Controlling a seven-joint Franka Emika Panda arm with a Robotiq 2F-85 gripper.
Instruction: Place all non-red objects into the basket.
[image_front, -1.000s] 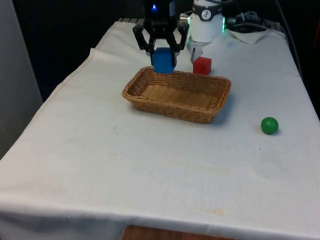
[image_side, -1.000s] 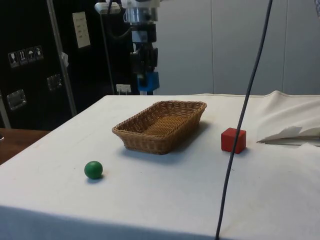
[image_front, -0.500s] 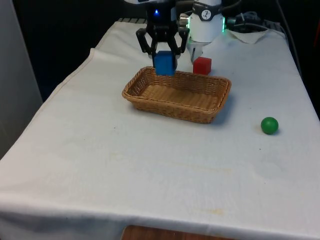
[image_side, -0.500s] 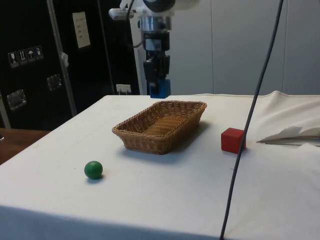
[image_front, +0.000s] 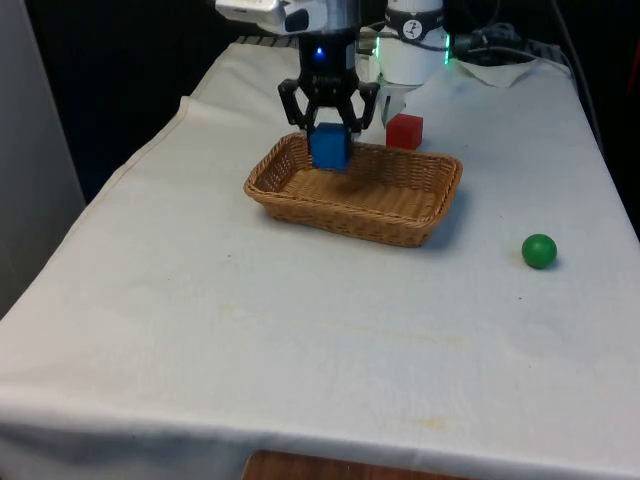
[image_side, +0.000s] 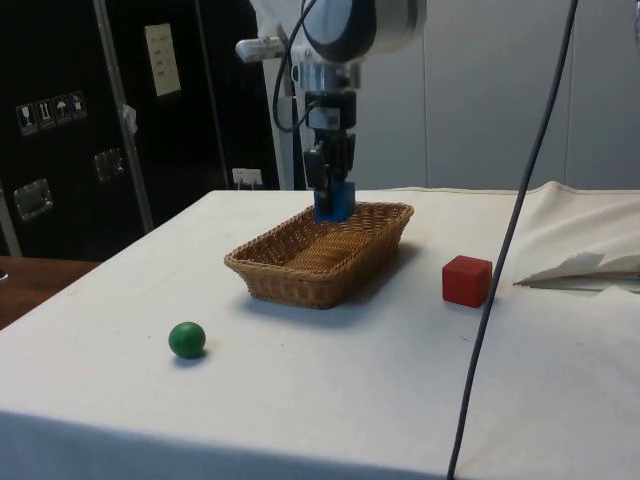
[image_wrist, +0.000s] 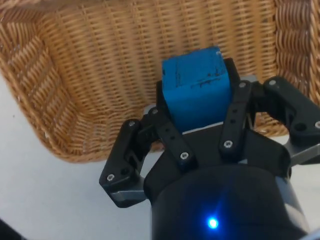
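Note:
A blue cube (image_front: 328, 146) hangs just above the wicker basket (image_front: 300, 204), over its end at the front view's left, with my gripper (image_front: 328, 140) shut on it. From the side the blue cube (image_side: 333, 200) sits at about rim height over the basket (image_side: 290, 281), held by my gripper (image_side: 332, 192). At the wrist the blue cube (image_wrist: 196, 89) is clamped between the fingers of my gripper (image_wrist: 199, 102), with the basket's woven floor (image_wrist: 110, 60) below. A green ball (image_front: 539, 251) lies on the cloth toward the front view's right. A red cube (image_front: 404, 131) stands behind the basket.
The green ball (image_side: 187, 340) rests on the cloth near the table edge in the side view, and the red cube (image_side: 467, 281) sits beside the basket. A dark cable (image_side: 500, 260) hangs down across the side view. Crumpled white cloth (image_front: 500, 70) lies at the far end.
My gripper has carried the blue cube from nearer the front camera to over the basket's inside, and lower.

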